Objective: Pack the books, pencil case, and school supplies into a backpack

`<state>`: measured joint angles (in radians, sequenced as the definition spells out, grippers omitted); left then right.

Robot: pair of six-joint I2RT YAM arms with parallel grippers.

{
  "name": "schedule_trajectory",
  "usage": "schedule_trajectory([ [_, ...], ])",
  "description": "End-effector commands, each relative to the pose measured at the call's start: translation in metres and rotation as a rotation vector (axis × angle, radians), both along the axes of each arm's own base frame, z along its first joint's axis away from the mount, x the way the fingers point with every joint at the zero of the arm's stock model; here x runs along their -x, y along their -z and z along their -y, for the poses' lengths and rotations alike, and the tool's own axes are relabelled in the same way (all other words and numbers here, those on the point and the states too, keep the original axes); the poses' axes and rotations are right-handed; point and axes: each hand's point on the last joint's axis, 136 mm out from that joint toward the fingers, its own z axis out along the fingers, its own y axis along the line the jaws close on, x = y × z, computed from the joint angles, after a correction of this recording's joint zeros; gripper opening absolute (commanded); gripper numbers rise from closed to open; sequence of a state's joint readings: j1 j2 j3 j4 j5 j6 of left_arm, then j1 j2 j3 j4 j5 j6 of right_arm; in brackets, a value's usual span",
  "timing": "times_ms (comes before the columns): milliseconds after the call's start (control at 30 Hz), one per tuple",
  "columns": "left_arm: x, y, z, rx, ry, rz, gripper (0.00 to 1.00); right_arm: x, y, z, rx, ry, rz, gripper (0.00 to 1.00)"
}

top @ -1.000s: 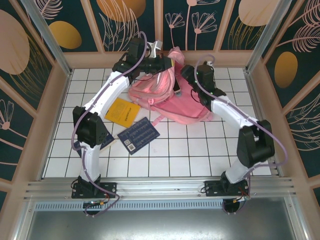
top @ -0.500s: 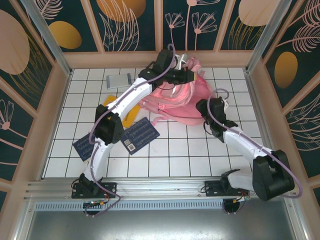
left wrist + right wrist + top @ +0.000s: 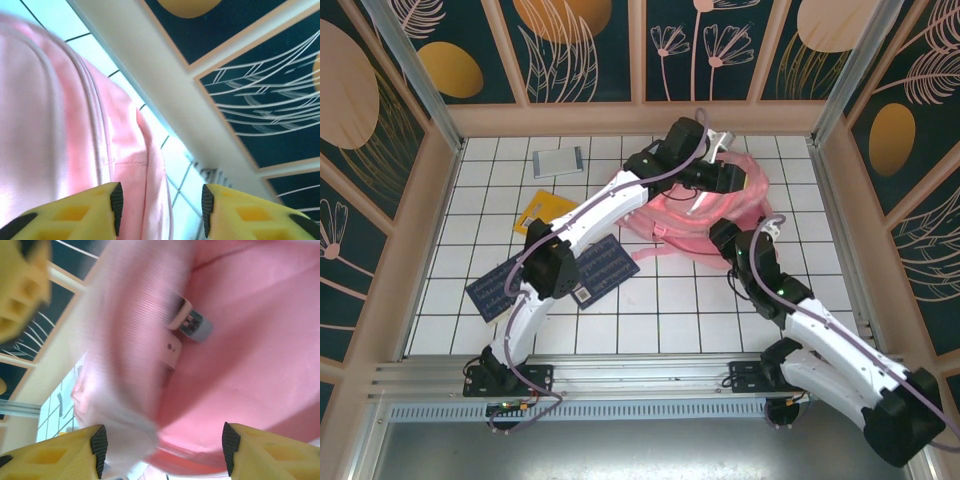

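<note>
The pink backpack [image 3: 695,212] lies at the back right of the table. My left gripper [image 3: 728,178] reaches over its far edge. In the left wrist view it [image 3: 161,207] is open, with a fold of the backpack [image 3: 75,140] between the jaws beside the left finger. My right gripper [image 3: 726,236] is at the backpack's near edge and stands open [image 3: 162,450] around blurred pink fabric [image 3: 250,365]. A narrow tan-and-grey stapler-like piece [image 3: 189,321] lies among the folds. The yellow book [image 3: 542,209], navy grid book [image 3: 608,266] and grey book [image 3: 557,162] lie to the left.
A dark blue flat pad [image 3: 488,295] lies near the left arm's base. The left arm crosses over the navy book. The wooden back wall [image 3: 200,115] is close behind the backpack. Bare white tiles [image 3: 660,310] stretch in front.
My left arm has swung right across the backpack, uncovering the grey book. The right arm has drawn back toward the near edge. The backpack has shifted right.
</note>
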<state>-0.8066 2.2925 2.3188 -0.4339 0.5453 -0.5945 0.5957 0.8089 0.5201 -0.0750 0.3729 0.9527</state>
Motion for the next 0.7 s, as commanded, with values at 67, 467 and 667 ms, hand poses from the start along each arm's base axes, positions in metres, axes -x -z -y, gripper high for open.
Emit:
schedule_trajectory([
  [67,-0.006,-0.063,-0.096,-0.125,-0.219,0.200,0.59,0.018,-0.053,0.007,0.160,0.020,0.086,0.68],
  [467,0.007,0.013,-0.302,-0.185,-0.621,0.007,0.70,0.044,-0.019,-0.168,0.077,-0.794,-0.114,0.66],
  [667,0.001,0.103,-0.351,-0.292,-0.770,-0.124,0.72,0.046,0.030,-0.219,-0.049,-0.901,-0.341,0.67],
])
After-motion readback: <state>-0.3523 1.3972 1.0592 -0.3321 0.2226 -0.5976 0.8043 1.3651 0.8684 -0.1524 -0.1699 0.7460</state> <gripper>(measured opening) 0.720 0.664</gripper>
